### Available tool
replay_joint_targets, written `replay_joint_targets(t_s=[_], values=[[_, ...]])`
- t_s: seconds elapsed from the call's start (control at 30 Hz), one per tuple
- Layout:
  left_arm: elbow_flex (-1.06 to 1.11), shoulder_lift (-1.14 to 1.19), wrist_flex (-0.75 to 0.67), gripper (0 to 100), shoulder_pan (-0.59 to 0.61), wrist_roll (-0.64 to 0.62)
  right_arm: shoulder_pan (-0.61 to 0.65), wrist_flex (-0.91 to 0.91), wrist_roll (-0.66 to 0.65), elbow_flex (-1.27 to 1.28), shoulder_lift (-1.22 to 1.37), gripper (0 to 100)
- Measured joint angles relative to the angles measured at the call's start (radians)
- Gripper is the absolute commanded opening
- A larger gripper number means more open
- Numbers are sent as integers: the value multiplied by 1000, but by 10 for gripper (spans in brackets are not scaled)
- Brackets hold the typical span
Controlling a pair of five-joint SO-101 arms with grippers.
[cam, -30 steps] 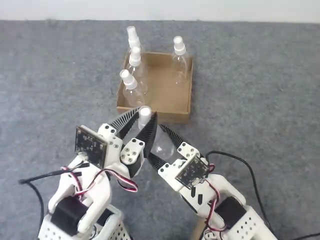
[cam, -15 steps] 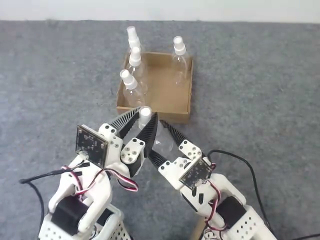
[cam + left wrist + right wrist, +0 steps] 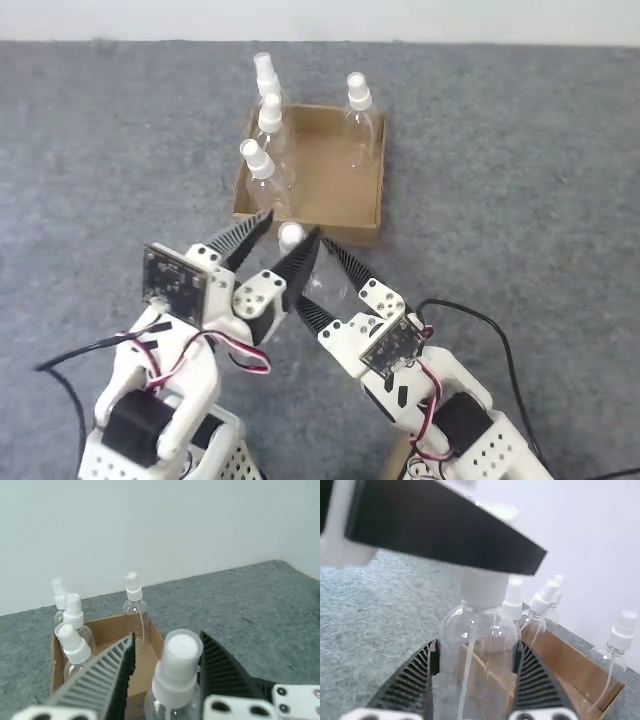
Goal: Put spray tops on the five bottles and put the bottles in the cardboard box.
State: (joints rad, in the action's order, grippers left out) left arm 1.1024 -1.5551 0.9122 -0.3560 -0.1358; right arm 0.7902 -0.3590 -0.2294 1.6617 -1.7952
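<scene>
We see the right gripper [image 3: 476,652] clamping the clear, rounded plastic bottle [image 3: 326,284] at centre frame; the left gripper [image 3: 167,639] stands wide around its white cylindrical spray top [image 3: 176,662].

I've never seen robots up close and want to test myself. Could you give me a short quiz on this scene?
1. True or false: the right hand grips the clear bottle by its body.
2. How many other bottles stand in or by the cardboard box? A two, B four, C six.
3. What white part sits between the open fingers of the left hand?
Key: 1 true; 2 B; 3 the spray top.
</scene>
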Motion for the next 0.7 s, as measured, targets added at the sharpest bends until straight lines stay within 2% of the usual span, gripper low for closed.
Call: replay_joint_targets(t_s=[0.5,0.7], values=[[-103,-3,0,185,26,-35,-3,0,0,0,0,7],[-104,-3,0,185,130,-44,-3,0,0,0,0,7]])
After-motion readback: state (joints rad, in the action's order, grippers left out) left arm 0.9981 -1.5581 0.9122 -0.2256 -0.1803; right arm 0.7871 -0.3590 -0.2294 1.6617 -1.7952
